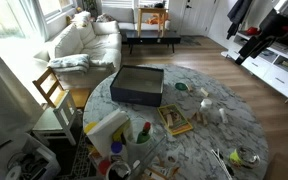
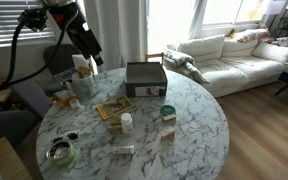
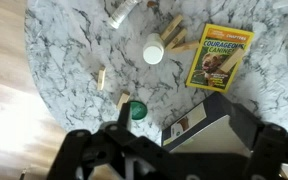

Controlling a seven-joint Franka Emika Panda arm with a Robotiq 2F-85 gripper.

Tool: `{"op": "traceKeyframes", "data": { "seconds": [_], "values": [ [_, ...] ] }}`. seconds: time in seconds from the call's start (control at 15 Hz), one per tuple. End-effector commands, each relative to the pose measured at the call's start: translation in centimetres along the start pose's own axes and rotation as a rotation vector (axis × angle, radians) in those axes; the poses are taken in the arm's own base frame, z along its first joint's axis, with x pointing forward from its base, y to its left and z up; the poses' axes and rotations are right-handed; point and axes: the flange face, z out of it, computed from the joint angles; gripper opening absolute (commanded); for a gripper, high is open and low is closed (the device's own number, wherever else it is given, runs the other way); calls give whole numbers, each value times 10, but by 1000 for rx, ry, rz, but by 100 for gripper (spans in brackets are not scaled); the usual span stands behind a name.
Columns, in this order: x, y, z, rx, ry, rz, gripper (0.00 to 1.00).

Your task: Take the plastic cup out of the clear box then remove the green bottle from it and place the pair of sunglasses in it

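While gripper (image 3: 174,145) hangs over table (image 3: 74,40), jaws wide apart, dark box (image 1: 137,86) interior reads pale grey, looks empty; plastic cup (image 2: 83,86) stands outside box, near it.

Daylit room, small and soft frames

Daylight pours through the windows (image 1: 54,10), blowing them out to white and washing the sofa (image 1: 84,40) pale. The marble tabletop (image 2: 189,120) is evenly lit, with only faint shadows. In the wrist view the gripper (image 3: 169,150) is a dark, blurred silhouette, and warm glare streaks the left edge.
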Motion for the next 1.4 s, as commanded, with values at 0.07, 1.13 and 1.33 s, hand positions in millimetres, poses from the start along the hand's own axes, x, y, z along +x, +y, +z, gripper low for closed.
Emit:
{"op": "traceKeyframes", "data": {
  "seconds": [0.07,1.13,1.33],
  "values": [
    [0,0,0,0,-1,0,100],
    [36,-170,127,325,3,-342,100],
    [46,-226,166,432,-6,-480,100]
  ]
}}
